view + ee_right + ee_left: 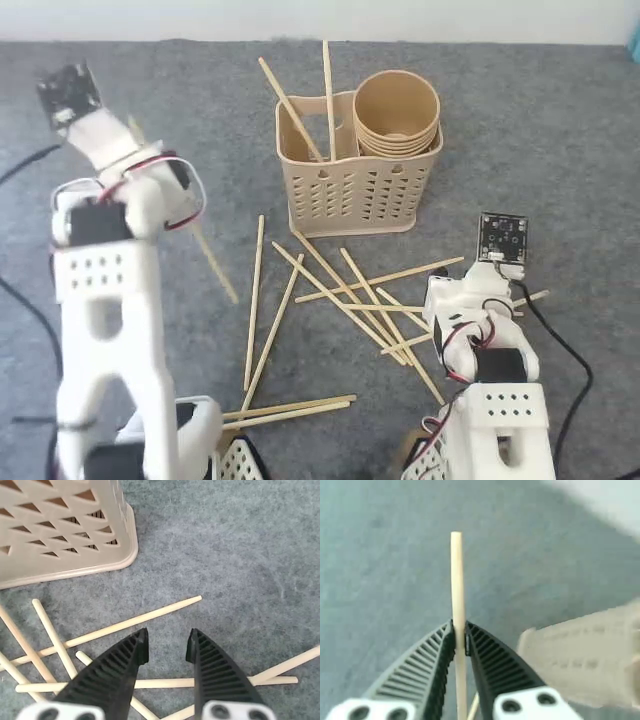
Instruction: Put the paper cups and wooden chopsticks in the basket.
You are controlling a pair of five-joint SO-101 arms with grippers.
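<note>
Beige slotted basket [350, 195] at upper centre of the high view, on a grey felt worktop [560, 130]. Already inside: a nested stack of paper cups [397, 110] on its right side, plus two wooden chopsticks [327, 90] standing up on its left. Cup half of the job judged done, going by that stack.

Left arm [105, 270] tall at the left of the frame, left jaws clamped shut on one more chopstick [456, 575], held well to the left of the basket and not yet over it.

Scattered below the basket, from centre to lower centre of the frame: roughly a dozen loose chopsticks [340, 290], several crossing one another, two lying side by side near the bottom edge.

Right arm [490, 340] at lower right, right jaws parted and holding nothing, low over the right end of that pile, with one stick [165, 611] lying just beyond the tips.

Judged early in the chopstick half: two in the basket, one gripped, most of the pile still to be collected.
</note>
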